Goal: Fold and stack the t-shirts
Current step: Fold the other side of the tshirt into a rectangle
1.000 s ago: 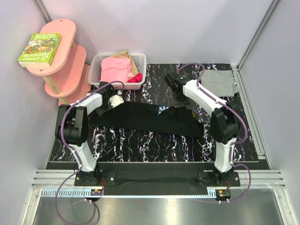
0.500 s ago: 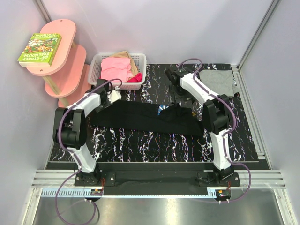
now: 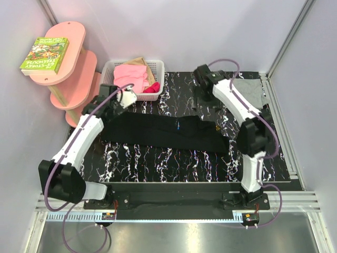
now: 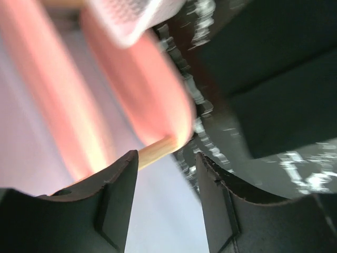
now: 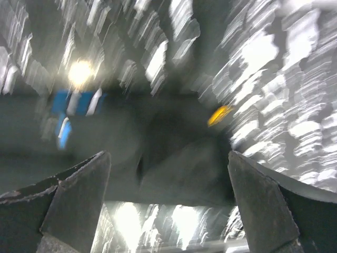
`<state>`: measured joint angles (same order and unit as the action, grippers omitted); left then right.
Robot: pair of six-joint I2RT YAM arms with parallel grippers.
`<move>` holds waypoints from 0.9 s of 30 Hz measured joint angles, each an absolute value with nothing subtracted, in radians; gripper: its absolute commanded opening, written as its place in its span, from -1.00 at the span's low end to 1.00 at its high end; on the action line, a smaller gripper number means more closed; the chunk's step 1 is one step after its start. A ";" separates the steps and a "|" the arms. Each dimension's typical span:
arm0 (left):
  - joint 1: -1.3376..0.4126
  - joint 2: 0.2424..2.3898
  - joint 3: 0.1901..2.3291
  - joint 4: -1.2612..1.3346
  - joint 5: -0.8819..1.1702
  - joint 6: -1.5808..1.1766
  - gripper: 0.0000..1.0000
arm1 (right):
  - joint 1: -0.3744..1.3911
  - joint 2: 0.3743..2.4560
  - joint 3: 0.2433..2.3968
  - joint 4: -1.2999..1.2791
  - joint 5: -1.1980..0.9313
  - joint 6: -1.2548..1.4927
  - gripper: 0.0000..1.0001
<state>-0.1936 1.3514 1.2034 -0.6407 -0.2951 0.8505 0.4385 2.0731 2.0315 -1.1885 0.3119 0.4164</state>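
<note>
Black marbled tabletop (image 3: 158, 163), veined in white, fills our view, with two white-and-black arms bolted at its near edge. Across its middle we see one black t-shirt (image 3: 152, 132), soft cloth folded into a long flat band running left to right. A small blue-and-white print (image 3: 179, 125) shows near its centre. Just past the band's left end, near the basket (image 3: 108, 79), the left jaws hang part open with nothing between them. Past the band's far edge, toward the right, the right jaws stand wide apart and empty; their wrist view is blurred. That one white lattice basket sits at the far left edge, holding crumpled pink cloth (image 3: 129, 79) with tan and red pieces. At the far right corner lies one plain light grey t-shirt (image 3: 246, 90), folded flat to a rough square. Off the far left corner, one pink shelf (image 3: 68, 52) of three rounded tiers carries one green book (image 3: 45, 54).
</note>
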 measured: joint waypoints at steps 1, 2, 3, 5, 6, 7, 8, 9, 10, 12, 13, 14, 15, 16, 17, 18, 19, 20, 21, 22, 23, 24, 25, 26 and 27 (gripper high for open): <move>-0.213 1.347 1.187 -0.648 -0.282 0.837 0.01 | 0.437 2.019 1.942 -1.156 0.225 0.427 1.00; -0.229 1.356 1.174 -0.661 -0.266 0.825 -0.01 | 0.438 1.967 1.851 -1.117 0.148 0.442 0.99; -0.238 1.375 1.162 -0.667 -0.251 0.812 -0.02 | 0.439 1.913 1.765 -1.082 0.073 0.459 1.00; -0.240 1.437 1.143 -0.666 -0.236 0.792 -0.06 | 0.441 1.830 1.626 -1.031 -0.055 0.489 0.99; -0.237 1.473 1.137 -0.662 -0.235 0.784 -0.06 | 0.442 1.795 1.566 -0.999 -0.104 0.505 1.00; -0.236 1.504 1.134 -0.661 -0.234 0.780 -0.07 | 0.443 1.768 1.512 -0.973 -0.148 0.520 0.99; -0.235 1.552 1.134 -0.659 -0.235 0.774 -0.07 | 0.443 1.745 1.453 -0.936 -0.190 0.534 1.00; -0.234 1.590 1.134 -0.652 -0.236 0.770 -0.08 | 0.443 1.736 1.417 -0.912 -0.216 0.546 0.99; -0.232 1.626 1.134 -0.646 -0.238 0.766 -0.10 | 0.443 1.733 1.379 -0.886 -0.247 0.559 0.99; -0.232 1.692 1.137 -0.628 -0.249 0.765 -0.12 | 0.442 1.747 1.322 -0.840 -0.294 0.582 0.99; -0.230 1.724 1.139 -0.616 -0.258 0.765 -0.14 | 0.442 1.765 1.314 -0.827 -0.310 0.590 0.99; -0.227 1.753 1.140 -0.602 -0.267 0.765 -0.14 | 0.441 1.789 1.314 -0.812 -0.321 0.595 0.99; -0.226 1.779 1.143 -0.590 -0.276 0.767 -0.15 | 0.438 1.816 1.317 -0.791 -0.333 0.597 1.00; -0.222 1.800 1.145 -0.576 -0.283 0.768 -0.16 | 0.433 1.847 1.325 -0.772 -0.341 0.598 0.99; -0.215 1.827 1.149 -0.561 -0.295 0.770 -0.18 | 0.426 1.880 1.338 -0.757 -0.348 0.598 0.99; -0.208 1.844 1.151 -0.550 -0.301 0.772 -0.19 | 0.414 1.913 1.350 -0.742 -0.358 0.598 0.99; -0.196 1.864 1.154 -0.540 -0.310 0.775 -0.20 | 0.398 1.943 1.362 -0.729 -0.363 0.597 0.99; -0.186 1.871 1.159 -0.532 -0.323 0.780 -0.20 | 0.381 1.969 1.375 -0.720 -0.366 0.596 0.99; -0.173 1.872 1.159 -0.516 -0.325 0.784 -0.20 | 0.361 1.987 1.385 -0.711 -0.371 0.596 0.99; -0.162 1.873 1.159 -0.505 -0.327 0.788 -0.20 | 0.340 1.998 1.394 -0.708 -0.384 0.596 0.99; -0.151 1.873 1.154 -0.487 -0.330 0.793 -0.21 | 0.324 2.003 1.402 -0.706 -0.385 0.595 0.99; -0.139 1.873 1.146 -0.467 -0.335 0.799 -0.21 | 0.305 2.004 1.412 -0.704 -0.387 0.592 1.00; -0.131 1.873 1.137 -0.450 -0.342 0.808 -0.22 | 0.283 2.006 1.427 -0.701 -0.388 0.588 0.99; -0.124 1.872 1.127 -0.429 -0.352 0.818 -0.22 | 0.263 2.011 1.441 -0.698 -0.390 0.585 0.99; -0.120 1.870 1.116 -0.410 -0.361 0.826 -0.23 | 0.245 2.016 1.455 -0.692 -0.394 0.582 0.99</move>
